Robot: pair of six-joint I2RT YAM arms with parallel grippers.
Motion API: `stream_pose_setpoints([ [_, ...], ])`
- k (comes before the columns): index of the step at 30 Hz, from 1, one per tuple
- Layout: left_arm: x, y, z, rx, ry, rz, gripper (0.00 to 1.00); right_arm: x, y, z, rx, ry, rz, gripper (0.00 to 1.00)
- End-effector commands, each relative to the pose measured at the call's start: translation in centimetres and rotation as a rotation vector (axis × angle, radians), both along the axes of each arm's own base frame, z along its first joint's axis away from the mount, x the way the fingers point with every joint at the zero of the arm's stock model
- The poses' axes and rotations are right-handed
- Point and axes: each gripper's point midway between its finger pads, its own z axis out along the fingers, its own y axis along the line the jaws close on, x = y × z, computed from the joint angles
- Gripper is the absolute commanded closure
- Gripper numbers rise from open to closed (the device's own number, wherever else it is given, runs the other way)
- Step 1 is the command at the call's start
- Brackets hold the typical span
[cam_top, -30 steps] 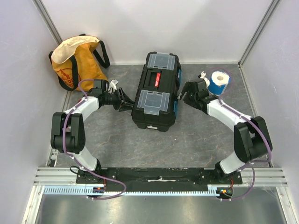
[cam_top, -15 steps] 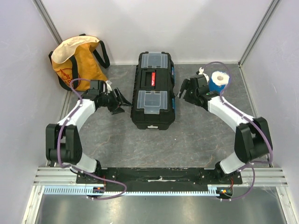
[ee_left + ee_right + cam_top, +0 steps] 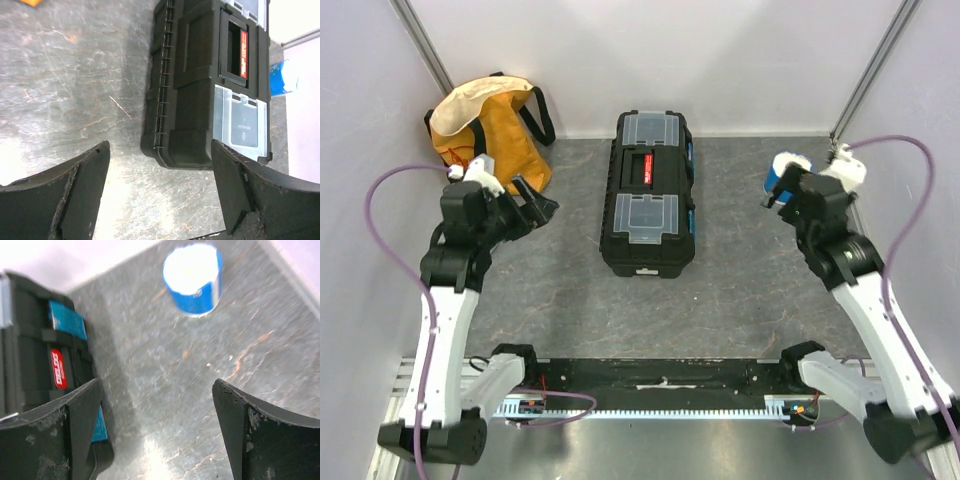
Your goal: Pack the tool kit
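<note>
On tool kit flank: red-white label, lettering blurred; left pincer, right pincer both spread, empty.

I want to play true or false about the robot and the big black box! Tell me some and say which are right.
The big black plastic toolbox is shut. True.
The left hand is holding the toolbox. False: it is open and apart from it.
The yellow-orange fabric bag lies on the toolbox. False: it stands in the back left corner.
The right hand is open and empty. True.
</note>
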Motion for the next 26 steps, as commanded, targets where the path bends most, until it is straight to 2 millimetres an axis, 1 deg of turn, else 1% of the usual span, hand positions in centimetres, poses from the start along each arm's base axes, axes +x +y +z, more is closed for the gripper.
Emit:
stream_pose_setpoints([
  [1, -2.8, 2.8, 1.7, 0.118, -0.081, 0.1, 0.13, -4.2, -5.3, 5.8, -0.062, -0.24, -0.197, 0.02],
  [3, -3.6, 3.3, 2.8, 0.13, -0.129, 0.127, 0.13, -5.9, -6.7, 7.7, -0.065, -0.313, -0.251, 0.02],
  [4, -3.9, 3.5, 3.5, 0.136, -0.151, 0.134, 0.13, -6.5, -7.1, 8.4, -0.065, -0.334, -0.263, 0.02],
  [6, -4.5, 3.9, 4.3, 0.148, -0.181, 0.151, 0.13, -7.3, -7.6, 9.2, -0.072, -0.359, -0.273, 0.02],
  [8, -5.1, 4.2, 5.0, 0.155, -0.204, 0.167, 0.13, -8.0, -7.8, 9.6, -0.068, -0.37, -0.275, 0.02],
  [12, -6.2, 4.3, 6.1, 0.155, -0.24, 0.165, 0.12, -8.5, -7.8, 9.7, -0.06, -0.373, -0.265, 0.02],
  [16, -6.8, 4.2, 6.8, 0.161, -0.252, 0.158, 0.12, -9.1, -7.9, 9.9, -0.055, -0.378, -0.258, 0.02],
  [20, -7.1, 4.3, 7.2, 0.161, -0.261, 0.158, 0.12, -9.4, -8.0, 10.0, -0.052, -0.384, -0.257, 0.02],
  [22, -7.3, 3.9, 7.5, 0.166, -0.267, 0.128, 0.11, -9.5, -7.9, 9.9, -0.055, -0.379, -0.252, 0.02],
  [26, -7.5, 4.0, 7.4, 0.172, -0.236, 0.134, 0.09, -10.0, -8.2, 9.9, -0.053, -0.38, -0.265, 0.02],
])
